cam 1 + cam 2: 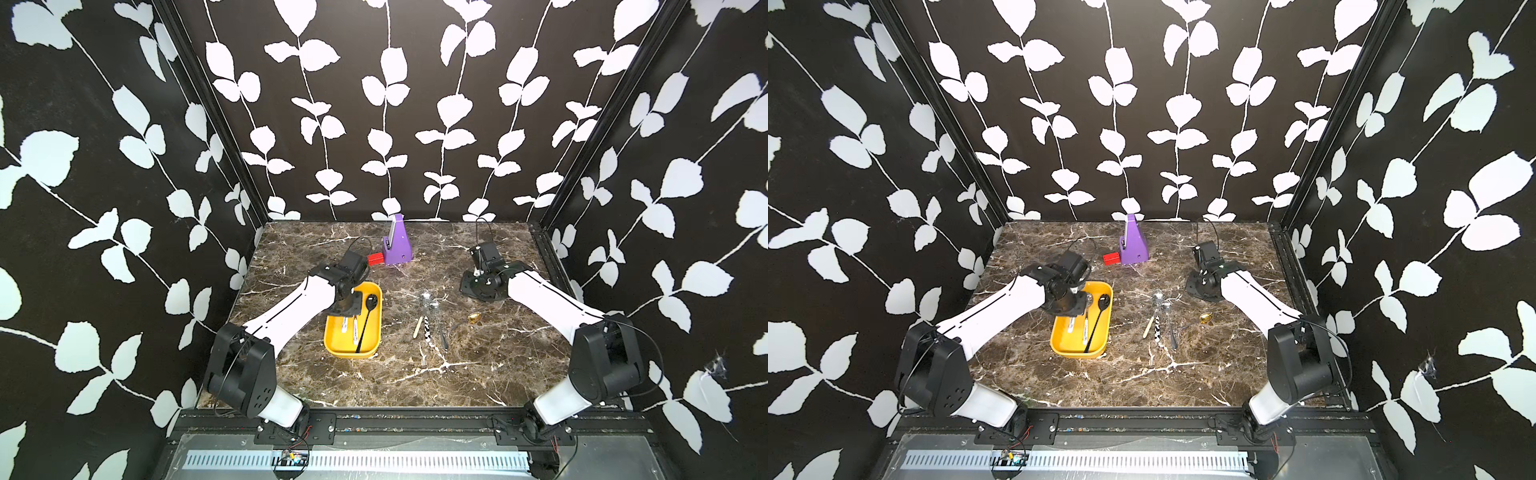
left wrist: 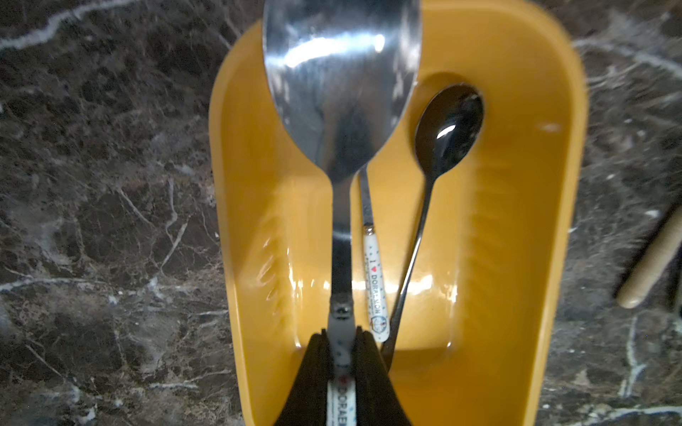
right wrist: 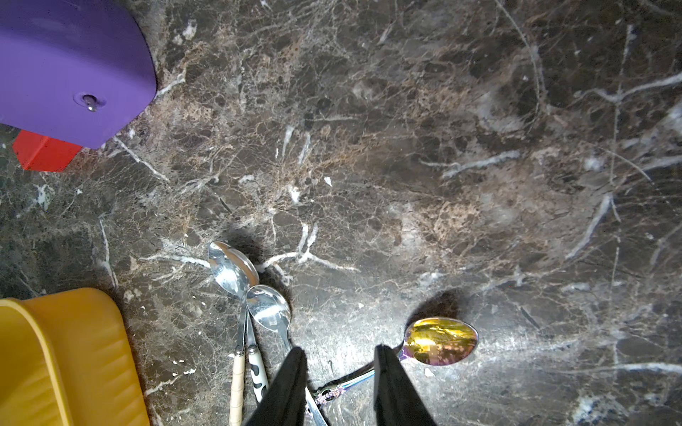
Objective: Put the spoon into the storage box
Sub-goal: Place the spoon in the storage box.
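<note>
My left gripper [image 2: 343, 335] is shut on the white printed handle of a steel spoon [image 2: 341, 81]. It holds the spoon lengthwise over the yellow storage box [image 2: 516, 206], a little above the box floor. In both top views this gripper [image 1: 347, 306] hangs over the box [image 1: 332, 347] at its far left part. A black spoon [image 2: 446, 129] and another white-handled spoon [image 2: 374, 280] lie inside the box. My right gripper [image 3: 340, 350] is open above the table, with the thin handle of a gold spoon [image 3: 441, 341] lying on the marble below the gap.
Three loose spoons [image 1: 430, 318] lie side by side mid-table, right of the box, and the gold spoon [image 1: 473, 318] lies further right. A purple wedge stand [image 1: 397, 245] with a red block [image 1: 376, 259] stands at the back. The right gripper [image 1: 480, 286] hovers at the right rear.
</note>
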Robot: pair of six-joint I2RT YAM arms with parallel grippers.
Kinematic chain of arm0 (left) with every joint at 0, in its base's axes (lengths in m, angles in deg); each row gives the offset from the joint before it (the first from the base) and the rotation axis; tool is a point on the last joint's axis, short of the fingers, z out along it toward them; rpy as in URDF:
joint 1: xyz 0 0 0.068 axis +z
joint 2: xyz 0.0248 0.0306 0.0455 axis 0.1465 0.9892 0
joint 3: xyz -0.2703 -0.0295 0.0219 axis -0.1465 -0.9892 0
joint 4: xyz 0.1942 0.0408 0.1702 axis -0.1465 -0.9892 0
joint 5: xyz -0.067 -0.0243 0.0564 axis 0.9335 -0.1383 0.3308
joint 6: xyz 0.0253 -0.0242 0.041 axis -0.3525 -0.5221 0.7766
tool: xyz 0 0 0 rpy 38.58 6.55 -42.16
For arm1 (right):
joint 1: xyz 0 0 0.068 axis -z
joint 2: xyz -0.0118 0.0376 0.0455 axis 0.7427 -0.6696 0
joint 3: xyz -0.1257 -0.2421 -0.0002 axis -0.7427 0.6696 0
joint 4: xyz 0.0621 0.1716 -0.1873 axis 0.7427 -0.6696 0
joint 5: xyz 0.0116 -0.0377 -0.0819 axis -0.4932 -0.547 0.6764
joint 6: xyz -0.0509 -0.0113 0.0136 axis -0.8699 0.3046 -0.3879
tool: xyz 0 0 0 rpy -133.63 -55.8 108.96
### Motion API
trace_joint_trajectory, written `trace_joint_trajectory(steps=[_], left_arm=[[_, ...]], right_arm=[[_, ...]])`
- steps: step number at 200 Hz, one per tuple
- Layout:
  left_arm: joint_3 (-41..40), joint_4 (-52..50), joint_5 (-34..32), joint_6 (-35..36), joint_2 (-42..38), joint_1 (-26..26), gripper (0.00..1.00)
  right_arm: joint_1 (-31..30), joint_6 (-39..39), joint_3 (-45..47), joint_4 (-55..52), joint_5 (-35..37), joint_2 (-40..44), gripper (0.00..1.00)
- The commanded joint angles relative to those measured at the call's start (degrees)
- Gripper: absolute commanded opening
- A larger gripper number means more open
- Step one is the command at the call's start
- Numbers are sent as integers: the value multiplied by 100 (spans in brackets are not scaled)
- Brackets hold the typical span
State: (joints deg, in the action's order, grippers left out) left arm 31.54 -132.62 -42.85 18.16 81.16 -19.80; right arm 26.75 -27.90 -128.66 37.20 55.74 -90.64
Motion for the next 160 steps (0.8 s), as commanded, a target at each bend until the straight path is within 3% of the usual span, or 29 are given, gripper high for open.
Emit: trace_joint_trajectory(steps=[1,160], left_arm=[[-240,232,170,130,-7,154,0],[-773,1076,124,171,989,395,0]], right_arm=[[29,-36,-3,32,-33,1,34],[29,-74,-85,-26,-165,-73,34]])
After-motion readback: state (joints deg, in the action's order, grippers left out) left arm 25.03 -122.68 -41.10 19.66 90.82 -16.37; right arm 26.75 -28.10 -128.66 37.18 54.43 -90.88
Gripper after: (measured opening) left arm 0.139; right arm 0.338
